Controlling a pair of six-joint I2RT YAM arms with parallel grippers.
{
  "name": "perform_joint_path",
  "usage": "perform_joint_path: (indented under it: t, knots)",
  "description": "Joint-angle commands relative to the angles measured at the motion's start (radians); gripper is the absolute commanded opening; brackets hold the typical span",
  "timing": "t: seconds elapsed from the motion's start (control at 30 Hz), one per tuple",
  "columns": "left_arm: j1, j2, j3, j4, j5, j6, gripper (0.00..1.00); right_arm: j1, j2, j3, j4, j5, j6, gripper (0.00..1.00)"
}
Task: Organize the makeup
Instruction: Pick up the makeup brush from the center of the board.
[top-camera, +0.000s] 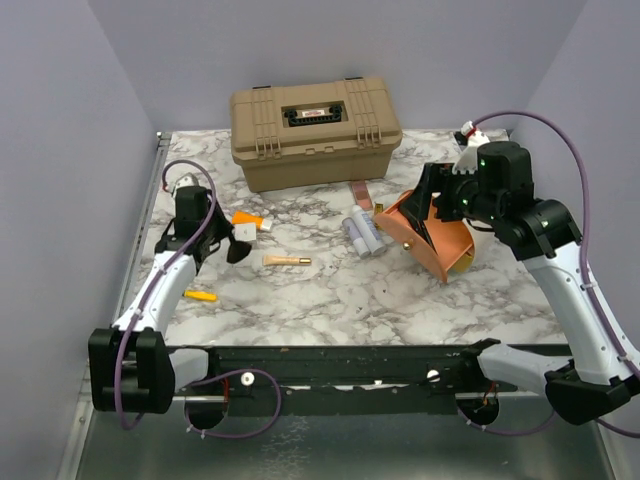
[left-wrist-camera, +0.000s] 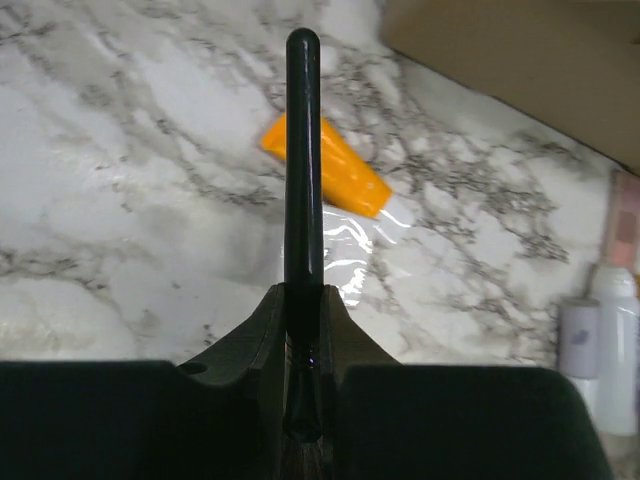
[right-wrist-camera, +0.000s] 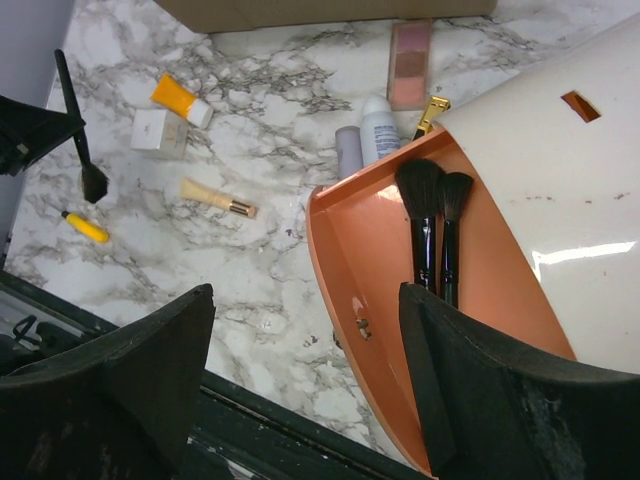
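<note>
L gripper (left-wrist-camera: 303, 335) pinched a slim black-handled brush (left-wrist-camera: 302, 170) over the white marble table (left-wrist-camera: 120, 200), prob. for transfer. R gripper (right-wrist-camera: 303, 300) gaped wide above the tilted cream-and-orange round pouch (right-wrist-camera: 530, 170), its mouth angled to receive, w/ two black brushes (right-wrist-camera: 430, 230) inside.

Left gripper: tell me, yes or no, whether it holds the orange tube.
No, the left gripper is shut on a black brush, and the orange tube lies on the table beyond it.
</note>
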Motion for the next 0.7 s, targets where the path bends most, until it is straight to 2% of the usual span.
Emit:
perform_joint_path:
  t: [0.0,0.17,0.3,0.4,0.67]
  knots:
    - [0.005,-0.058,0.043,0.117,0.277,0.040,0.00,0.006,-0.022,-0.022,0.051,-0.034,0.023,0.80]
    - [0.005,-0.080,0.046,0.273,0.536,0.008,0.00,0.006,-0.032,-0.036,0.080,-0.042,0.045,0.80]
    - [-0.025,-0.072,0.020,0.506,0.707,-0.124,0.00,0.006,-0.042,-0.054,0.124,-0.053,0.075,0.80]
    - [-0.100,-0.063,0.040,0.546,0.715,-0.128,0.00,0.006,-0.045,-0.072,0.166,-0.080,0.104,0.78]
    - [-0.357,-0.029,0.080,0.625,0.625,-0.146,0.00,0.006,-0.060,-0.151,0.330,-0.234,0.185,0.74]
